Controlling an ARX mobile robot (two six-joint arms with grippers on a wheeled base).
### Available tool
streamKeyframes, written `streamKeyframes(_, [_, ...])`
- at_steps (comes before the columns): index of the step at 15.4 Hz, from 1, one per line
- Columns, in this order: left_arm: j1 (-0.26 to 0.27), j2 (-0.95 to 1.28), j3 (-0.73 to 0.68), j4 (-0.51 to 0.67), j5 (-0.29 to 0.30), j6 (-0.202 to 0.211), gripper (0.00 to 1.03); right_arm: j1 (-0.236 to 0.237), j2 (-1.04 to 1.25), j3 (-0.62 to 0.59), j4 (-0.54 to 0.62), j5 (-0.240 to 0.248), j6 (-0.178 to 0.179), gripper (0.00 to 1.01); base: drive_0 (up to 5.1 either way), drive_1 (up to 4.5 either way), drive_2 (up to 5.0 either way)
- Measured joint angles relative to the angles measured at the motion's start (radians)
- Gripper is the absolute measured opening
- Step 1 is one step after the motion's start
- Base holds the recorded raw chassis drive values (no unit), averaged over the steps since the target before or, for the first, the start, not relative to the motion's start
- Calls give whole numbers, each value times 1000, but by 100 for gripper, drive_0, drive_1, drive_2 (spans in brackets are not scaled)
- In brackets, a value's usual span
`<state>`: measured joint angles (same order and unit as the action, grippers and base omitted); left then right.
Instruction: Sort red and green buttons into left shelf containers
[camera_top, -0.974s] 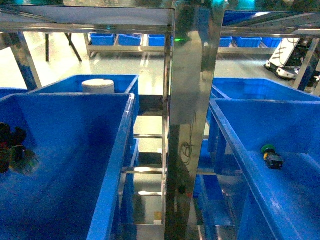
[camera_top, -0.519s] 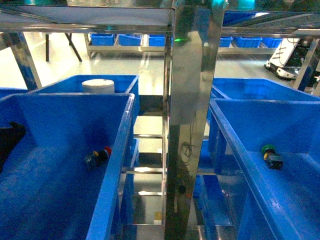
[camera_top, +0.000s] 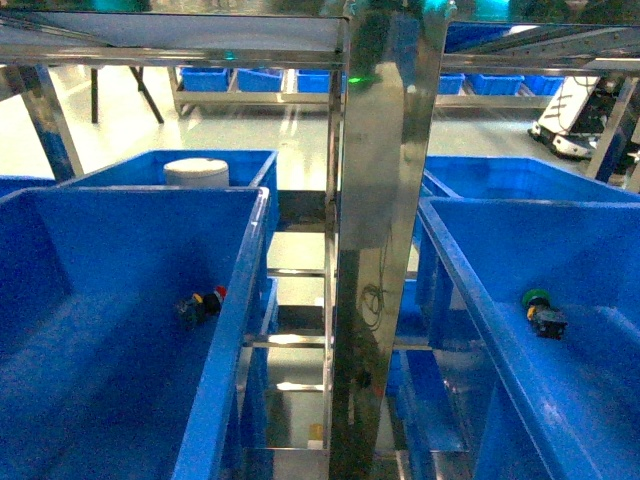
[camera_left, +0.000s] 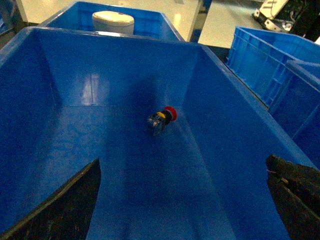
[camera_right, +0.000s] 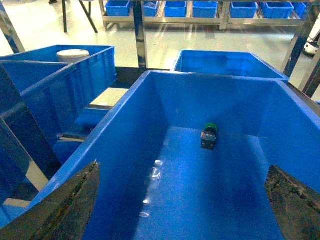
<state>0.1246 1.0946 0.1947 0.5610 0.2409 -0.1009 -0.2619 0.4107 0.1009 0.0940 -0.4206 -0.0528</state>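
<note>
Both pincers (camera_left: 182, 200) (camera_right: 182, 200) gape empty; one red button (camera_left: 162, 120), one green button (camera_right: 209, 135).

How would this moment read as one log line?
red button: left blue bin | green button: right blue bin | left gripper: open | right gripper: open

Both wrist views crop the left gripper (camera_left: 182, 200) and right gripper (camera_right: 182, 200) to dark finger edges at the lower corners. In the head view the steel post (camera_top: 385, 240) hides the shelf's middle.
</note>
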Motion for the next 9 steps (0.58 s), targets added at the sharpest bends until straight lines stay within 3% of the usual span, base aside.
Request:
streamKeyframes(2, [15,-148,-40,-37,3,-31,98,0,0,0,0,0,0,98,0,0,0])
streamKeyframes(4, [14,-358,-70,-152,6,-61,98,0,0,0,0,0,0,98,0,0,0])
streamKeyframes(6, [13,-605,-96,-320,-8,-132,98,0,0,0,0,0,0,98,0,0,0])
streamKeyframes(8, [7,-747,-94,-324,-20,-189,98,0,0,0,0,0,0,98,0,0,0])
streamKeyframes(9, [7,-732,-95,-338,-19,-196,98,0,0,0,0,0,0,98,0,0,0])
